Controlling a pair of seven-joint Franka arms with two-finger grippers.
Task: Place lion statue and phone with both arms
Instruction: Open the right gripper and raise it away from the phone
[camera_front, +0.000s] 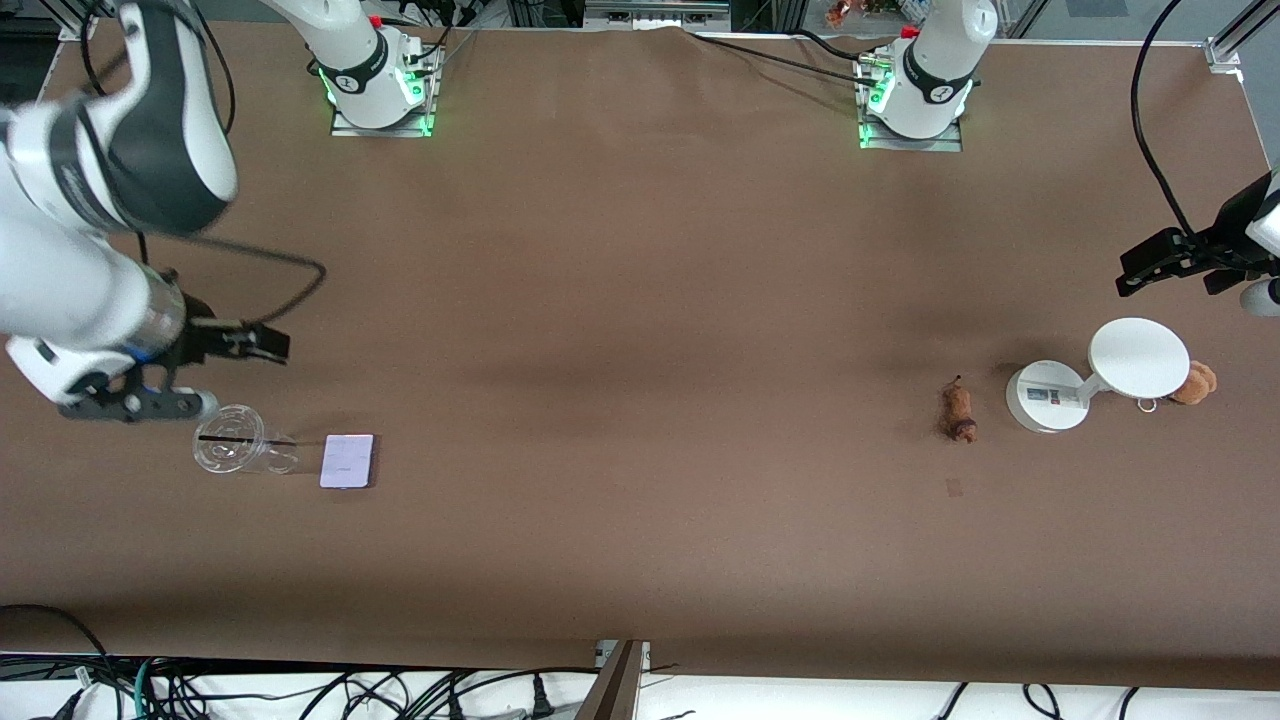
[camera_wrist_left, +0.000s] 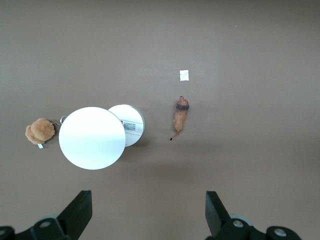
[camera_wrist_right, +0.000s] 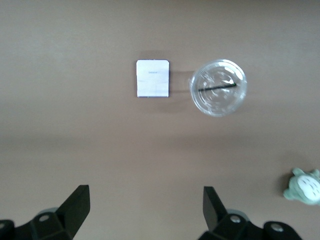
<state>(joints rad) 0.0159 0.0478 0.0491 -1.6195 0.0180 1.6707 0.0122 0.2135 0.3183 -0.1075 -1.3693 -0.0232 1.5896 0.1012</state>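
The lion statue lies on the brown table toward the left arm's end, beside the white stand; it also shows in the left wrist view. The phone lies flat toward the right arm's end and shows in the right wrist view. My left gripper hangs open and empty in the air at the table's edge, over bare table by the stand. My right gripper hangs open and empty over the table by the clear cup.
A clear plastic cup with a dark straw lies beside the phone. A white round stand stands by the lion. A tan plush sits beside it. A grey-green plush shows in the right wrist view.
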